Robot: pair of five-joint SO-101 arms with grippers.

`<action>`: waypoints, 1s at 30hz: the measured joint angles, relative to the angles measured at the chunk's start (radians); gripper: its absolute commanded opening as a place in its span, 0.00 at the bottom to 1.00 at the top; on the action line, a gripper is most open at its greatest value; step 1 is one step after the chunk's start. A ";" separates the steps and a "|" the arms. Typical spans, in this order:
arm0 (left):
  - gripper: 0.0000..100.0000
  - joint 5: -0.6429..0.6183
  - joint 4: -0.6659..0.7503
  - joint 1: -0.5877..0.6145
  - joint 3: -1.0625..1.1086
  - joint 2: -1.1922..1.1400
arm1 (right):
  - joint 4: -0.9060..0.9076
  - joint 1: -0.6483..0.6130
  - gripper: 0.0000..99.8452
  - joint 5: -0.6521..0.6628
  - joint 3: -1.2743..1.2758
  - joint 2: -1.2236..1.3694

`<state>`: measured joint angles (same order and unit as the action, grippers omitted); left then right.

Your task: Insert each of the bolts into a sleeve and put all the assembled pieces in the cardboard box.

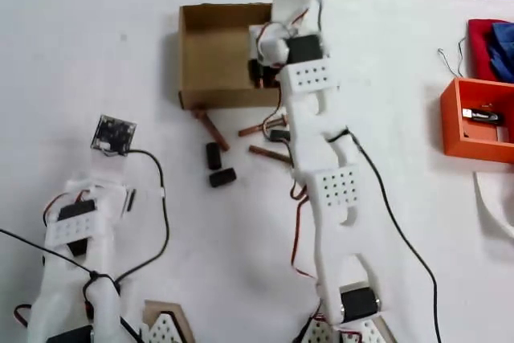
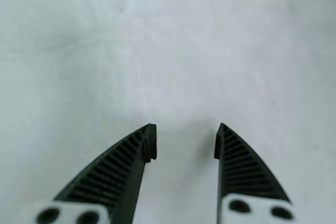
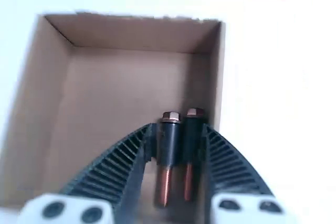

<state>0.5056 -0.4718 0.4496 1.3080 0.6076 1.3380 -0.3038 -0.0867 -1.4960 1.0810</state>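
black ribbed jaws of the left gripper stand wide apart with nothing between them, pointing down at a bare patch of the white worktop by its near left corner. the right arm stretches from the near edge to the far edge, where the open brown cardboard box sits. the right gripper hangs inside that box, close to one side wall. its jaws are part-open, about as wide as the two assembled pieces in the gap. these are a copper bolt in a black sleeve and a second such piece just beside it, heads toward the far wall. on the worktop just in front of the box lie three loose copper bolts. three loose black sleeves lie near them. an orange plastic tray sits at the right edge.
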 measured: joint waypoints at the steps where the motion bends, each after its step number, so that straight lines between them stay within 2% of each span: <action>1: 0.20 0.000 0.000 0.000 0.000 0.000 | 0.051 0.000 0.12 0.000 -0.032 -0.021; 10: 0.20 0.000 0.000 0.000 0.000 0.000 | 0.387 -0.002 0.12 -0.006 -0.133 -0.172; 14: 0.20 0.000 0.000 -0.002 0.000 0.000 | 0.408 0.000 0.12 -0.006 -0.112 -0.230; 18: 0.20 0.000 0.000 0.000 0.000 0.000 | 0.408 0.002 0.12 -0.006 0.035 -0.384; 21: 0.20 0.000 0.000 -0.002 0.000 0.000 | 0.410 -0.017 0.12 -0.006 0.284 -0.609; 25: 0.20 0.000 0.000 -0.002 0.000 0.000 | 0.393 -0.104 0.12 -0.006 0.786 -1.040; 27: 0.20 0.000 0.000 -0.002 0.000 0.000 | 0.288 -0.120 0.12 0.031 1.076 -1.238; 30: 0.20 0.000 0.000 -0.002 0.000 0.000 | 0.064 -0.121 0.12 0.175 1.484 -1.389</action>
<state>0.5056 -0.4718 0.4480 1.3080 0.6076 1.4024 -0.4250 0.0882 -0.0123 -0.3076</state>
